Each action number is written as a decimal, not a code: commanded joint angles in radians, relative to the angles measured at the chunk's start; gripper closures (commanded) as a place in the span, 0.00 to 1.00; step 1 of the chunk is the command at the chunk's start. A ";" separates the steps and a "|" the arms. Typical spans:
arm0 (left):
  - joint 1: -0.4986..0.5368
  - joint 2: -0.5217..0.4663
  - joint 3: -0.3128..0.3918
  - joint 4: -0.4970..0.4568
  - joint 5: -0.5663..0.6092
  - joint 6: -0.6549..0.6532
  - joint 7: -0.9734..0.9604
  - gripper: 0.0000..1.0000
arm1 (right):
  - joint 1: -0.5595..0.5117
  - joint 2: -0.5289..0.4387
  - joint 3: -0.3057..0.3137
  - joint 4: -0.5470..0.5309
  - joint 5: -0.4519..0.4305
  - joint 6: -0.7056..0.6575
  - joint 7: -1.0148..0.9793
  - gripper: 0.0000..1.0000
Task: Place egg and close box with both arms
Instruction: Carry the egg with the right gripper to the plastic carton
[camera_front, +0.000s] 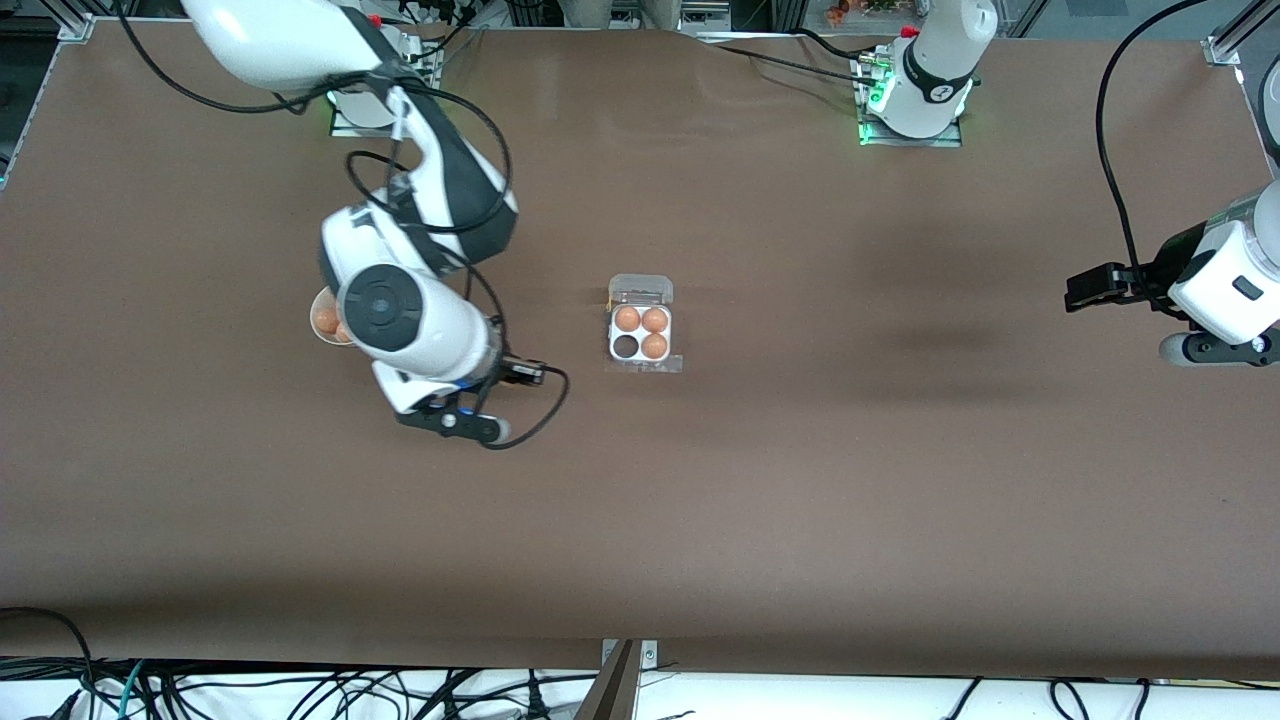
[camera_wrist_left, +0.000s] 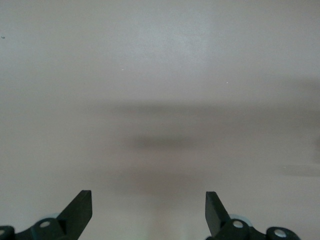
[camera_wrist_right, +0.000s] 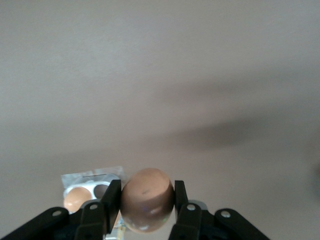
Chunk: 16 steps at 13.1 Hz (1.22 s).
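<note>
- The right gripper (camera_wrist_right: 147, 207) pinches the egg (camera_wrist_right: 147, 206) between its two fingers; the right wrist view shows the orange-brown shell pressed on both sides by the black pads. So picking up the egg looks done.
- In the front view the right gripper (camera_front: 462, 420) hangs above bare table toward the right arm's end, well apart from the egg carton (camera_front: 641, 333), so the carry to the carton is not yet finished.
- The egg carton sits near the middle of the table, a little toward the robots' edge. Its clear plastic lid (camera_front: 641, 291) lies folded back flat on the side toward the robots' bases, so the carton is open.
- Three of its four cells hold eggs; the empty cell (camera_front: 626, 346) is the one nearer the front camera, on the side toward the right arm's end. That is where I judge the held egg must go.
- A round white bowl (camera_front: 322, 318) with spare eggs (camera_front: 327, 320) peeks out from under the right arm, near the right arm's end of the table.
- The left gripper (camera_wrist_left: 148, 210) waits with its fingers spread wide over bare table near the left arm's end; in the front view it (camera_front: 1215, 347) is well apart from the carton.
- Left to do, as I judge it: set the egg into the empty cell, release it, then bring both arms in to fold the lid over and press it shut.
</note>
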 joint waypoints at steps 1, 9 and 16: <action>0.007 0.005 -0.004 0.028 -0.009 -0.010 0.009 0.00 | 0.050 0.053 -0.008 0.047 -0.010 0.037 0.035 1.00; 0.007 0.008 -0.004 0.030 -0.009 -0.007 0.011 0.00 | 0.150 0.137 -0.009 0.039 -0.036 0.112 0.160 1.00; 0.008 0.008 -0.004 0.030 -0.009 -0.007 0.012 0.00 | 0.223 0.177 -0.009 0.005 -0.048 0.177 0.234 1.00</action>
